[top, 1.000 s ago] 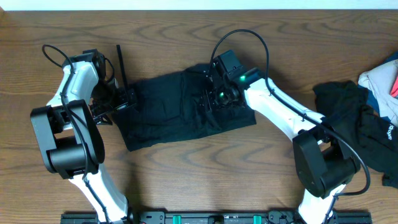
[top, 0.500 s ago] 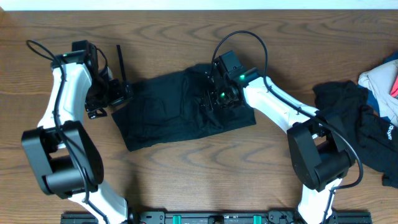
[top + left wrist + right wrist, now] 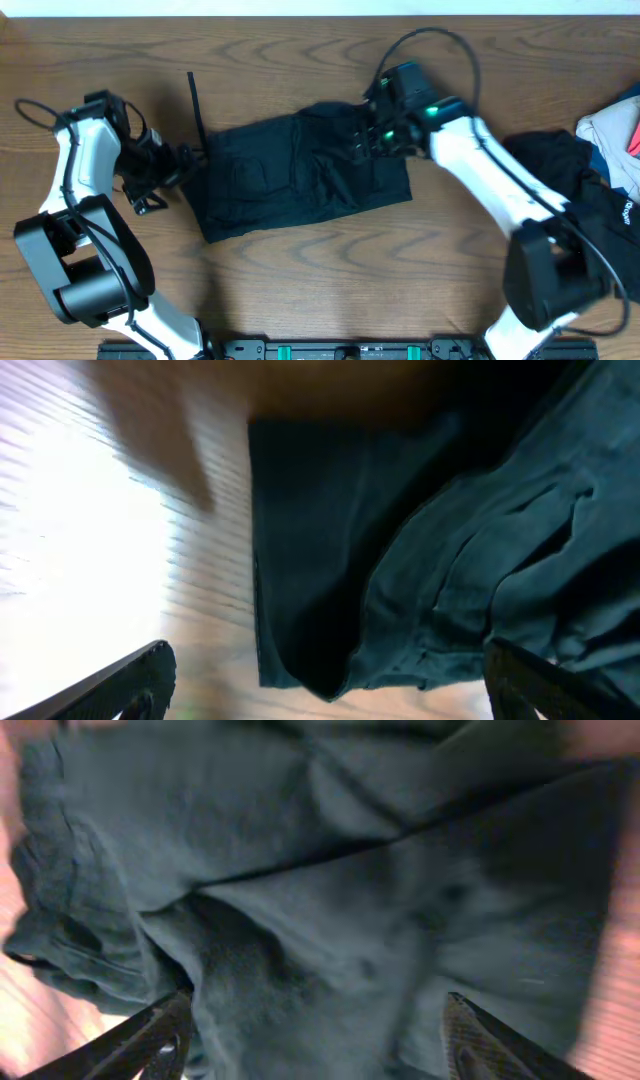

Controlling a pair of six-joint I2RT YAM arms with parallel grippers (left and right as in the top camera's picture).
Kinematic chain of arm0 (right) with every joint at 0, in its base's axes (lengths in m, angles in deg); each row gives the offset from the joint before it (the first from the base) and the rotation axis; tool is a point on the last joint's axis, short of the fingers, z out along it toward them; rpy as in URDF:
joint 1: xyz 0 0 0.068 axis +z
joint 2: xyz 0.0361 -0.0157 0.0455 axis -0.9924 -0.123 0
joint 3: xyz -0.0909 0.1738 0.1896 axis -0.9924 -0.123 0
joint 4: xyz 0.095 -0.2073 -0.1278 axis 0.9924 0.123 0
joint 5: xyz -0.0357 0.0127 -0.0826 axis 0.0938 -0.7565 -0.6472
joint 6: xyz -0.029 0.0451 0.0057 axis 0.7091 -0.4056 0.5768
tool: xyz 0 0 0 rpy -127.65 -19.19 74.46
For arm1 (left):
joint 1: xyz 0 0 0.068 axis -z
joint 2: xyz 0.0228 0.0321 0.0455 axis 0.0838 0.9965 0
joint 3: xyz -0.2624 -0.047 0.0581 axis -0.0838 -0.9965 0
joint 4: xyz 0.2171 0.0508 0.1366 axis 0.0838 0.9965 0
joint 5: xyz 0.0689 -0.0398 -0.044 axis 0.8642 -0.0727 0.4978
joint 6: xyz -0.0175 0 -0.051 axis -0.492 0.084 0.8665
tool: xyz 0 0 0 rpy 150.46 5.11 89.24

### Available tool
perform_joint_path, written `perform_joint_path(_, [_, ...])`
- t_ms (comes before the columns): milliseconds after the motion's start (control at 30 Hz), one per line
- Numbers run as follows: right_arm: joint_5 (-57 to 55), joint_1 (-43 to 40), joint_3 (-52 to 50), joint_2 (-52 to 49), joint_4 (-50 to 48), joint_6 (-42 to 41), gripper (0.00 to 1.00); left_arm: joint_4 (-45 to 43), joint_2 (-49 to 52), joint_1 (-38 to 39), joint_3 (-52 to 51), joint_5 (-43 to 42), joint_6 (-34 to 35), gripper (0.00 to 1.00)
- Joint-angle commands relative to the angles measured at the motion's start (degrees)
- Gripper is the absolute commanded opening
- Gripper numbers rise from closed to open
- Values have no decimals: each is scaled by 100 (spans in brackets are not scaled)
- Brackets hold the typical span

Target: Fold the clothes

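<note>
Overhead camera sits high and looks straight down on the wooden surface (image 3: 300,270), with the left arm (image 3: 75,190) and right arm (image 3: 490,175) both in frame, bases at the bottom edge. Left wrist camera hangs low, looking at the left end of the black garment (image 3: 420,560), its own jaws poking in at the bottom corners, bare surface alongside. Right wrist camera is closer in over the garment's other end, cloth nearly filling the frame. All three views share that one garment.

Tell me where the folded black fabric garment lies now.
In the overhead view, the folded black fabric garment lies in the middle of the frame, with the left gripper beside its left edge and the right gripper over its upper right part.
</note>
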Motion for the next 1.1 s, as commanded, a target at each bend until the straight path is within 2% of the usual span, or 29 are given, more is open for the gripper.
perform_joint_path(0, [-31, -243, -26, 433, 39, 221, 82, -153, -15, -101, -317, -931, -260, 98])
perform_joint_path(167, [-33, -400, -26, 778, 39, 262, 87, -402, -15, -103, -680, -1207, -254, 98])
perform_joint_path(500, [-33, -411, -26, 841, 46, 262, 88, -815, -13, -103, -1255, -1196, -81, 98])
perform_joint_path(600, [-31, -409, -26, 839, 81, 264, 88, -925, -13, -105, -1362, -1123, -81, 98])
perform_joint_path(767, [-33, -409, -26, 839, 138, 348, 88, -966, -13, -105, -1362, -409, 2, 98])
perform_joint_path(1067, [-33, -407, -26, 839, 175, 345, 88, -1261, -9, -94, -1386, -673, 136, 98])
